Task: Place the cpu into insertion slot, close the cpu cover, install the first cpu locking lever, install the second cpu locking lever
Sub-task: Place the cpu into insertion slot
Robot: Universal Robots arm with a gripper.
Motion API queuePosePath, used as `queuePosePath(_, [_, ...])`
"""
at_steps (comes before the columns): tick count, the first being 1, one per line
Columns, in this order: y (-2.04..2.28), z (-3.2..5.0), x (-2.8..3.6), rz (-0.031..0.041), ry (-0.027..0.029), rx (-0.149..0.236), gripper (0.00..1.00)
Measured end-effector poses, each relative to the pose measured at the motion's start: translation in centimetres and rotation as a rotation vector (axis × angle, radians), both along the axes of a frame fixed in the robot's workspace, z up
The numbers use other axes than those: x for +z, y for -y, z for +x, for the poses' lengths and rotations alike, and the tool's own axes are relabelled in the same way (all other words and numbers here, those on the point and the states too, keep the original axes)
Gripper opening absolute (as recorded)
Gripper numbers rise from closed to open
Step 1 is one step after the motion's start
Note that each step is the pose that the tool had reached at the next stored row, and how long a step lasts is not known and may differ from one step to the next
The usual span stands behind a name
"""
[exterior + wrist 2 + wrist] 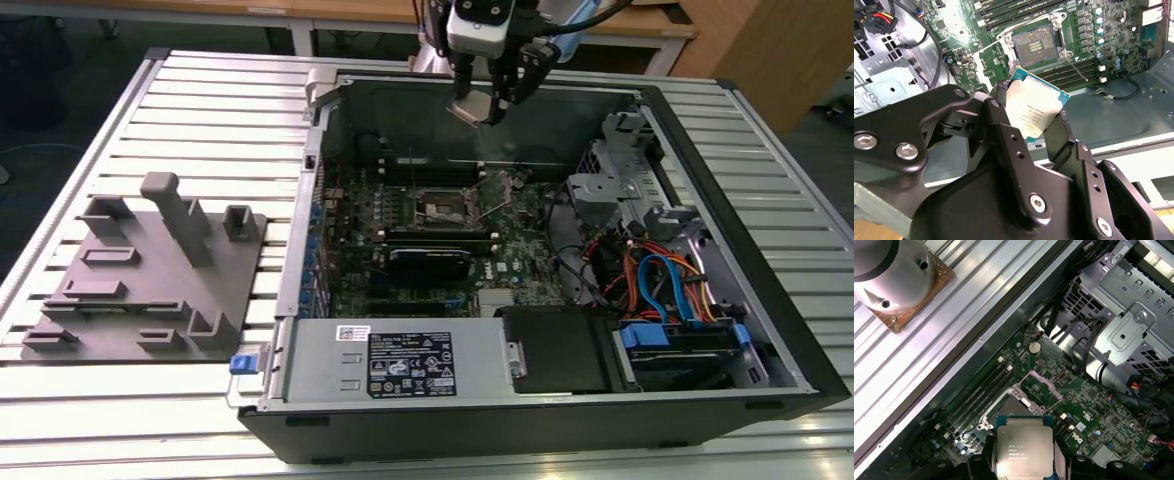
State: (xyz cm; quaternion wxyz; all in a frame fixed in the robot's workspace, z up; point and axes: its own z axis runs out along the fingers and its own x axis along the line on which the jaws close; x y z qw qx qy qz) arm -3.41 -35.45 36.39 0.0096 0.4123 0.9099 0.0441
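My gripper (483, 100) hangs over the far wall of the open computer case (747, 180), shut on the cpu (470, 108). In both wrist views the silver-faced cpu (1034, 110) (1024, 450) is pinched by its edges between the black fingers (999, 125) (980, 466). It is held tilted, well above the motherboard. The insertion slot (446, 205) (1036, 44) (1006, 409) lies bare, its dark contact field showing. The cpu cover (1043, 386) stands swung open beside the slot. A thin locking lever (1077, 67) sticks up next to it.
A grey fixture plate (147, 270) with upright blocks lies at the exterior view's left. Inside the case are the power supply (387, 360), a black block (430, 262) below the slot, a drive cage (621, 180) and coloured cables (667, 280). The arm's base (894, 275) is bolted to the slatted table (214, 120).
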Motion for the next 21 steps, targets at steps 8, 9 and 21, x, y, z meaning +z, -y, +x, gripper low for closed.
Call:
queuePosePath(8, [0.00,-0.14,0.00,0.0000,0.0001,-0.003,0.54])
queuePosePath(9, [0.00,-0.16,0.00,0.0000,0.0000,-0.006,0.54])
queuePosePath(21, [0.00,-0.19,0.00,0.0000,0.0001,-0.057,0.54])
